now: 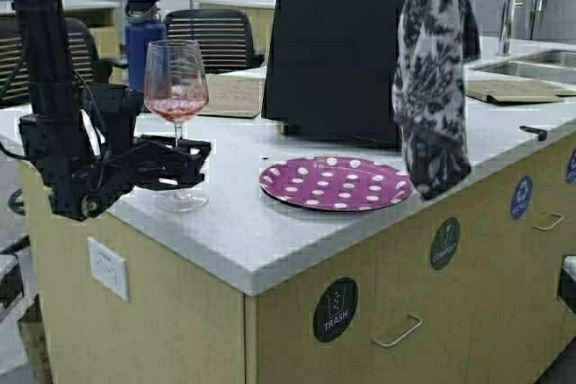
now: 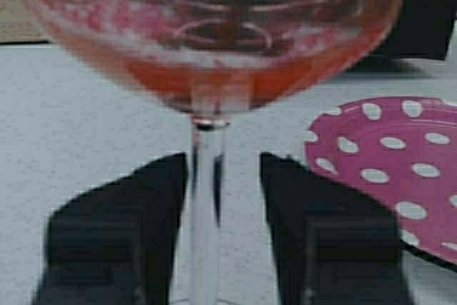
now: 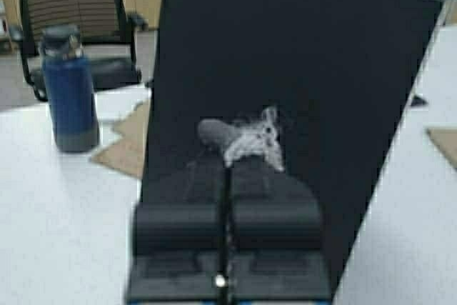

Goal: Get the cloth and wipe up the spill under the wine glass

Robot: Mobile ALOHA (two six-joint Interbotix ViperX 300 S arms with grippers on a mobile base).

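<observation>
The wine glass [image 1: 176, 87], with pink liquid in its bowl, stands on the white counter [image 1: 270, 231] at the left. My left gripper [image 1: 191, 161] is open, with a finger on each side of the thin stem [image 2: 203, 205]. In the left wrist view [image 2: 223, 160] one finger is close to the stem and the other is apart from it. The grey-black and white print cloth [image 1: 432, 69] hangs limp from the top of the high view, above the counter's right part. My right gripper [image 3: 227, 166] is shut on a bunched end of the cloth [image 3: 246, 141]. It is out of the high view.
A purple polka-dot plate [image 1: 335, 182] lies between the glass and the hanging cloth. A black board [image 1: 337, 42] stands behind it. A dark blue bottle [image 1: 142, 38] and chairs are at the back left. A sink [image 1: 531, 65] is at the back right.
</observation>
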